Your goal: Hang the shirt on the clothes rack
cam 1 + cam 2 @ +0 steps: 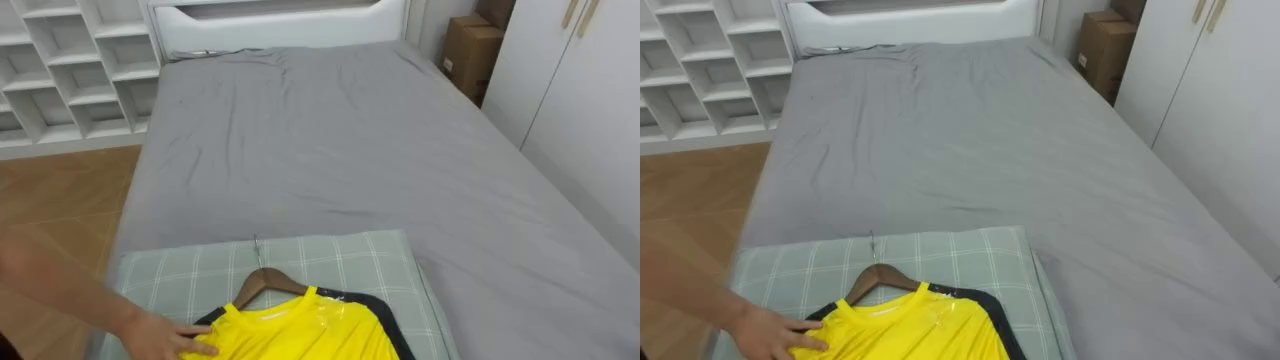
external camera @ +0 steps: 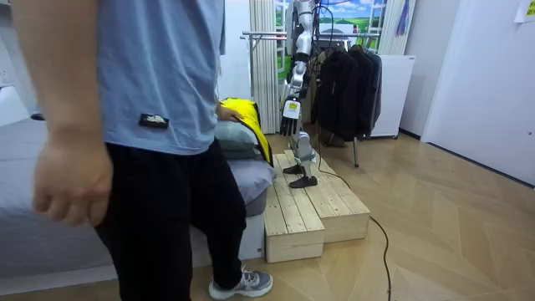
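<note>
A yellow shirt (image 1: 300,330) with dark trim lies on a wooden hanger (image 1: 262,282) on a green checked cushion (image 1: 350,260) at the near end of the bed. The hanger's metal hook (image 1: 257,248) points toward the headboard. A person's hand (image 1: 160,335) reaches in from the lower left and rests on the shirt's left shoulder. In the room view the person (image 2: 150,125) stands beside the bed, and the shirt (image 2: 248,121) shows as a yellow patch behind them. I stand on a wooden platform (image 2: 313,205) at the bed's foot, my left hand (image 2: 289,125) hanging at my side.
The grey bed (image 1: 330,140) stretches ahead to a white headboard. White shelves (image 1: 70,70) stand at the left, a cardboard box (image 1: 470,50) and a white wardrobe (image 1: 580,90) at the right. Behind me a clothes rack (image 2: 267,35) carries dark garments (image 2: 347,84).
</note>
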### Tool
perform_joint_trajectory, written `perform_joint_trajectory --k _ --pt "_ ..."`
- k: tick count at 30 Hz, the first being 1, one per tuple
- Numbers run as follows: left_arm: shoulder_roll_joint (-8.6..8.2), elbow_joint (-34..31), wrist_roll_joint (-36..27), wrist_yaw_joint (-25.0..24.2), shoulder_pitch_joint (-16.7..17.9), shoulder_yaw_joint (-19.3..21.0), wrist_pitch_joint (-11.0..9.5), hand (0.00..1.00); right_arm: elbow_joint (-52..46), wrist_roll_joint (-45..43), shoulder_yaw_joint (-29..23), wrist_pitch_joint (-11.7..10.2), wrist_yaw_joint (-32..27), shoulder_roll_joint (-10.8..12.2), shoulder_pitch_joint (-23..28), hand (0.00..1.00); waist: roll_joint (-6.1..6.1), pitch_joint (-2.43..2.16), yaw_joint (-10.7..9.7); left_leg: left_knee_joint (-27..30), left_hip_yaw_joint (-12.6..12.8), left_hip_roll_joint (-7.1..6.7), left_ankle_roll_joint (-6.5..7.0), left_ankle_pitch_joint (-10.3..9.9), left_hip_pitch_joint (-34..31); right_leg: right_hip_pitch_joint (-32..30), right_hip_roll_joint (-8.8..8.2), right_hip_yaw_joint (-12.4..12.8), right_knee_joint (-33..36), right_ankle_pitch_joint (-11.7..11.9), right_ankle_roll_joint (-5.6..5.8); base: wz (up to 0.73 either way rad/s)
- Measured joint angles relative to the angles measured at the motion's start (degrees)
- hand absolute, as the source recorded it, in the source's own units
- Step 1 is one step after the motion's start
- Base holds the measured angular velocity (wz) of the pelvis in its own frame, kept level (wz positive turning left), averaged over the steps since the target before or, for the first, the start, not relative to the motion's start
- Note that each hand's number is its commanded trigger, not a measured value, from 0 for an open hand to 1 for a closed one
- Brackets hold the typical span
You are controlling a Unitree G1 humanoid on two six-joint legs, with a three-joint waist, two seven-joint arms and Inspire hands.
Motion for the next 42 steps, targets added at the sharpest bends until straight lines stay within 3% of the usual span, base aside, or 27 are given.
perform_joint_trajectory --k 25,42 --pt "0.05 0.00 0.01 0.03 0.04 -0.03 -2.06 0.00 -0.02 -0.55 -0.01 -0.46 -0.07 -0.01 -0.47 0.00 -0.58 0.08 -0.05 0.00 -0.02 -0.01 0.00 0.00 -0.08 -0.15 0.00 0.03 -0.06 0.00 0.00 0.00" --pt "0.04 -0.01 -0.02 0.07 0.00 -0.05 -2.20 0.00 -0.27 -0.07 0.17 -0.48 -0.09 0.00 -0.25 0.00 -0.58 0.01 0.04 -0.01 0.00 -0.02 0.00 0.00 -0.43 -0.84 -0.29 0.02 -0.03 0.00 0.00 0.00"
